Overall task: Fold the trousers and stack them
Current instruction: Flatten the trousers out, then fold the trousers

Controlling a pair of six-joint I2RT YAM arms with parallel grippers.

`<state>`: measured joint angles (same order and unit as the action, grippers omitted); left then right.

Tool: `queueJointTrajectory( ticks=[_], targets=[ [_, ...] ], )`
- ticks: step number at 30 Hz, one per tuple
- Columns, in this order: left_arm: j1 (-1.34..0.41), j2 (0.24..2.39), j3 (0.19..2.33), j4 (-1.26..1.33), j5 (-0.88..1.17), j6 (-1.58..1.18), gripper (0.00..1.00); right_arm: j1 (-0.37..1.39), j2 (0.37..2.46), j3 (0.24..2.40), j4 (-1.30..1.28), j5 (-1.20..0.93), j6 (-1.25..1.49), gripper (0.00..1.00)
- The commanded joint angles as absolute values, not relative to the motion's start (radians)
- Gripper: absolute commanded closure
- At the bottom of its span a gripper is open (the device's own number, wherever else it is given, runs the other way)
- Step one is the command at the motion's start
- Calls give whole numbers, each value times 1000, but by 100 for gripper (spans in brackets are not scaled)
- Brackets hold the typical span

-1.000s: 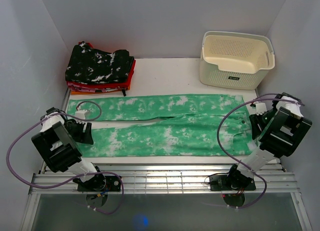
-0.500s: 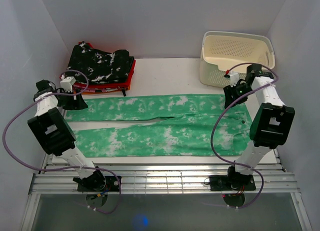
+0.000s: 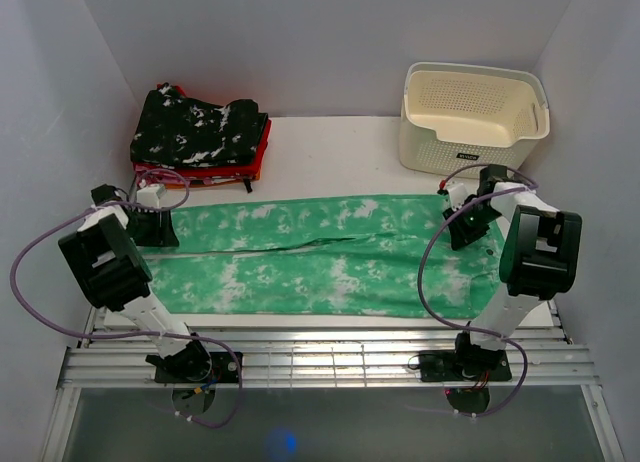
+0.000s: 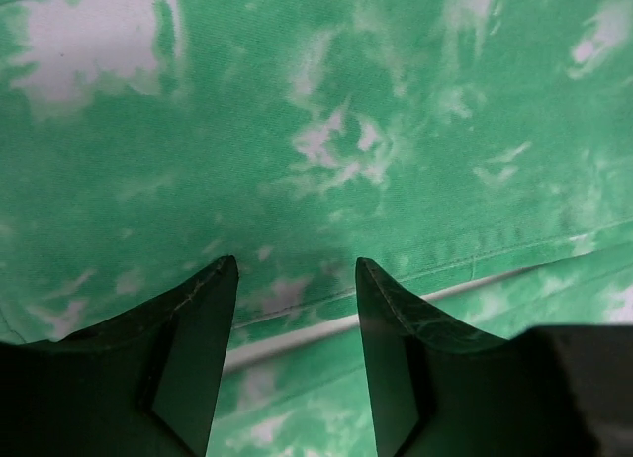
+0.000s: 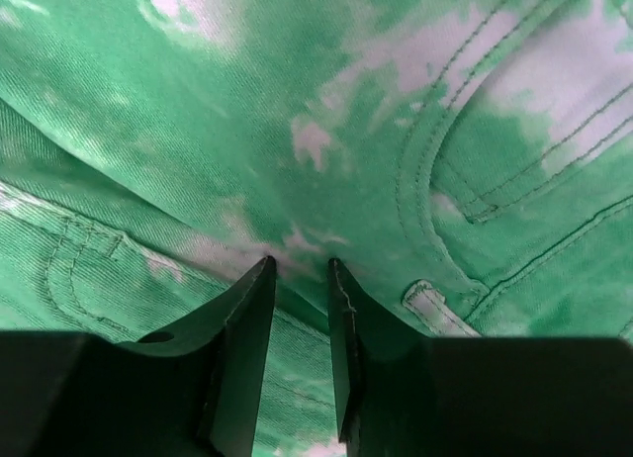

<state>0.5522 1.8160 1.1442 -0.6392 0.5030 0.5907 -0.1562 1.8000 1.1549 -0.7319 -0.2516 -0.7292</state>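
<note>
Top: trousers (image 3: 320,267) lie flat across the surface's (image 3: 330,147) middle. Left tool (image 3: 160,227) and right tool (image 3: 462,225) sit at the far leg's ends.
Left wrist: jaws apart above the cloth's edge; closing could catch one layer only.
Right wrist: jaws nearly together, grip unclear. The cloth may slip and skew the fold.

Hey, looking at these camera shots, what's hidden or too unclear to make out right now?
Right wrist view: whether the right gripper pinches the trousers; the contact sits behind its tips.
Top view: the far leg's left end; the left gripper covers it.
Top view: the clothes under the black speckled garment; only red and orange edges show.
</note>
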Motion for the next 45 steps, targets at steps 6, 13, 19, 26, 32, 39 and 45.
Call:
queueJointTrajectory(
  ticks=[6, 13, 19, 26, 32, 39, 45],
  targets=[
    [591, 1695, 1040, -837, 393, 801, 43, -190, 1649, 1040, -860, -188, -914, 73],
    [606, 1666, 1297, -1072, 586, 945, 30, -255, 1655, 1333, -1026, -302, -998, 63],
    [618, 1695, 1457, -1052, 843, 960, 19, -328, 1904, 1725, -1115, -373, -1083, 32],
    [637, 1782, 1548, -980, 994, 882, 2, -328, 2120, 1963, -1190, -396, -1184, 19],
    [669, 1809, 1557, -948, 1062, 925, 2, -313, 2160, 1893, -1115, -382, -1279, 18],
    [683, 1904, 1640, -1038, 1022, 1047, 6, -268, 2218, 1769, -1075, -296, -1362, 24],
    [681, 2103, 1868, -1336, 933, 1323, 13, -250, 2221, 1664, -996, -212, -1399, 43]
  ],
)
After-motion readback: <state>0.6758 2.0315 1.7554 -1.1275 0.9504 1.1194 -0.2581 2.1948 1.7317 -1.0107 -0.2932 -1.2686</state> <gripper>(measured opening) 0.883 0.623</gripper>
